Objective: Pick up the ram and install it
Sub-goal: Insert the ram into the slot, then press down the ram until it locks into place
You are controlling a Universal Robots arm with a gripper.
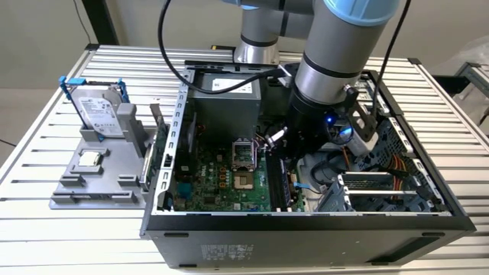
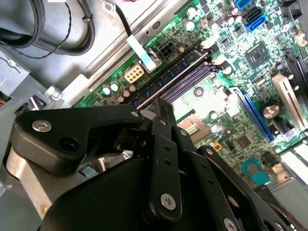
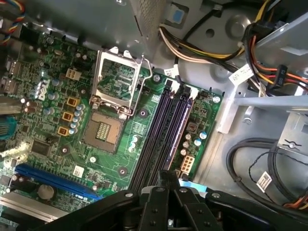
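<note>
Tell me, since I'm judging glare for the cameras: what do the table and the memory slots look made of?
The table looks like ribbed bare metal, probably aluminium: pale silver slats with a soft sheen. The memory slots look like dark moulded plastic, fairly matte, with white end clips.

Pincer [image 3: 168, 180] linkage hides the slots' [image 3: 161, 144] near ends.

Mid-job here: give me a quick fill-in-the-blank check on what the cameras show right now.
1. In the first wrist view the gripper hangs over the motherboard's long dark ___.
2. The hard drive stands in a ___ frame.
3. The square chip lies on the gray ___, outside the case.

Missing words: slots; blue; tray.
</note>
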